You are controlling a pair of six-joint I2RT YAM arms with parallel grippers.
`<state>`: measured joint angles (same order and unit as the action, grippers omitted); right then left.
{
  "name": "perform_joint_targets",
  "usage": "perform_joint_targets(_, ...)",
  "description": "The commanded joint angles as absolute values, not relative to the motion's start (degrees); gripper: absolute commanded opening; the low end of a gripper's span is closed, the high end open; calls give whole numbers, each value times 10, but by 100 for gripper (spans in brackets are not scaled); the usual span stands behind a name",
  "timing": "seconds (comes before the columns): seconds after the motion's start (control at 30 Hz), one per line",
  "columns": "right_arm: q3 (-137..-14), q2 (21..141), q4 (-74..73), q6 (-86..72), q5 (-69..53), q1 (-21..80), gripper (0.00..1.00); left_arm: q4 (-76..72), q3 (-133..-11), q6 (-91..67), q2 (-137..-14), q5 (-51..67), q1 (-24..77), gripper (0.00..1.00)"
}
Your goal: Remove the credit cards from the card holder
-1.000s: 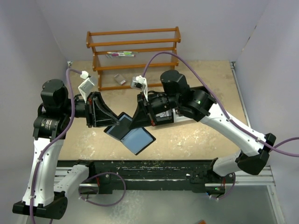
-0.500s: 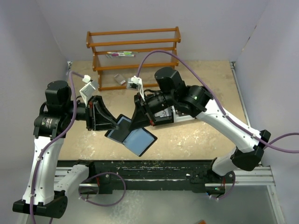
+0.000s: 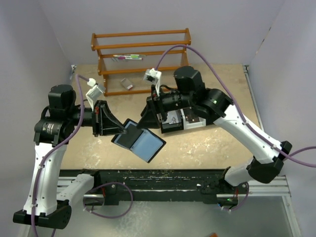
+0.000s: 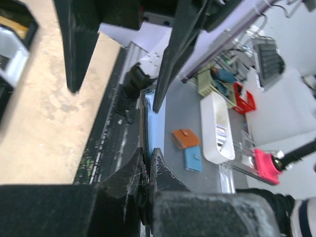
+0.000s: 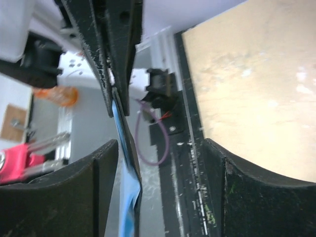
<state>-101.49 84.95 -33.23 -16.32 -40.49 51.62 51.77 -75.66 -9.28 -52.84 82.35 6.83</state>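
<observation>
The card holder point(image 3: 143, 142) hangs open in the air over the table's near edge, black outside with blue-grey lining. My left gripper point(image 3: 120, 133) is shut on its left flap; the left wrist view shows the card holder point(image 4: 151, 116) edge-on, running out from my left gripper point(image 4: 148, 155). My right gripper point(image 3: 146, 121) stands open just above it. In the right wrist view the card holder point(image 5: 122, 140) passes close inside the left finger of my right gripper point(image 5: 159, 148), untouched by the other finger. No credit cards show in the lining. An orange-tan patch point(image 4: 12, 22) lies in the tray; I cannot tell what it is.
A black-and-white tray point(image 3: 193, 122) sits under my right arm. At the back stands a wooden rack point(image 3: 140, 54) with pens point(image 3: 127, 58) on a shelf and a small grey block point(image 3: 127, 84) beneath it. A black rail point(image 3: 163, 177) borders the table's near edge.
My right gripper has opened, let go of the card holder and moved a little toward the back of the table. My left gripper has closed tighter on the card holder's left flap.
</observation>
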Motion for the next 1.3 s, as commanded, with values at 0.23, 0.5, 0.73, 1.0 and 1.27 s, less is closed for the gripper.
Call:
perform_joint_targets(0.23,-882,685,-128,-331,-247,491,75,502,-813,-102,-541,583,69,0)
perform_joint_targets(0.5,-735,686,77,-441,-319,504,72,442,-831,-150,-541,543,70,0)
perform_joint_targets(0.73,-691,713,165,-481,-328,514,70,395,-831,-211,-543,597,69,0)
perform_joint_targets(1.0,-643,696,248,-502,-315,514,69,260,-800,-364,-545,686,69,0)
perform_joint_targets(1.27,-606,686,343,-547,-299,514,61,221,-787,-403,-549,717,69,0)
